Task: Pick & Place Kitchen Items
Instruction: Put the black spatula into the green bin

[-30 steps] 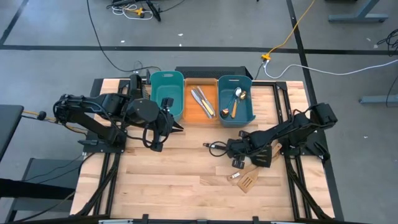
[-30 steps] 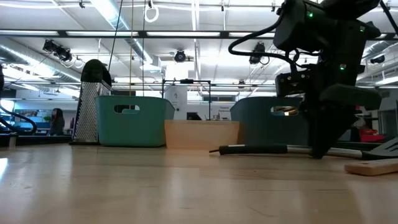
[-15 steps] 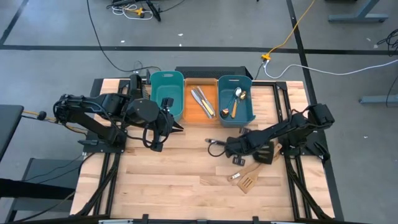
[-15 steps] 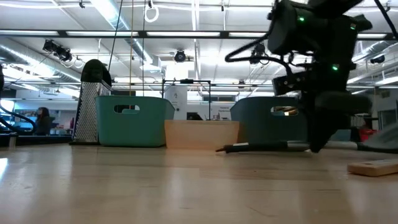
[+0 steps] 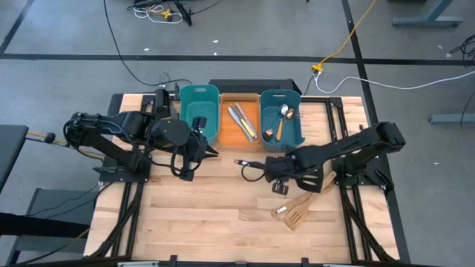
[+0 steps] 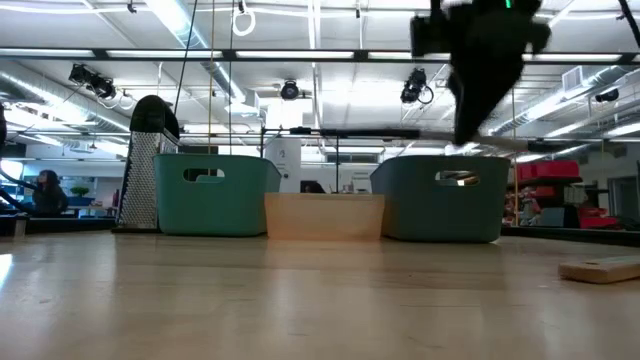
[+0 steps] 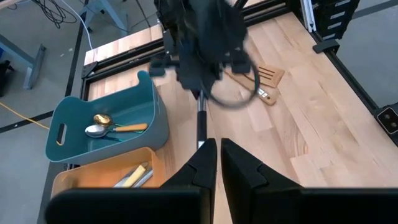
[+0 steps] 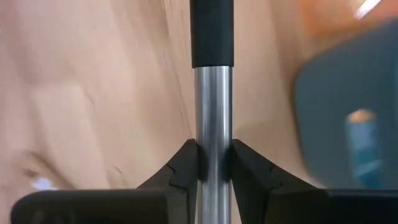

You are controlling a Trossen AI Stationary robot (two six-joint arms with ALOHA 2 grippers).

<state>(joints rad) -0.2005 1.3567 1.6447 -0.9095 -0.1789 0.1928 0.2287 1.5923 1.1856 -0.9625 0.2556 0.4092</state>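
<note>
right gripper clamps black-handled utensil, lifted in front of orange bin | wooden spatulas nearer table's front edge | left gripper closed, beside teal bin

The left end effector shows as two dark fingers standing nearly together, with only a narrow slit between them, above the wooden surface. Beyond them, the right arm hangs blurred over the surface, with a slim metal handle reaching down from it toward the fingers. Just beside that arm lies a slotted wooden spatula. On the arm's other side stands a teal bin holding a gold spoon and a silver spoon. An orange bin touches the teal bin, with silver cutlery inside.
</note>
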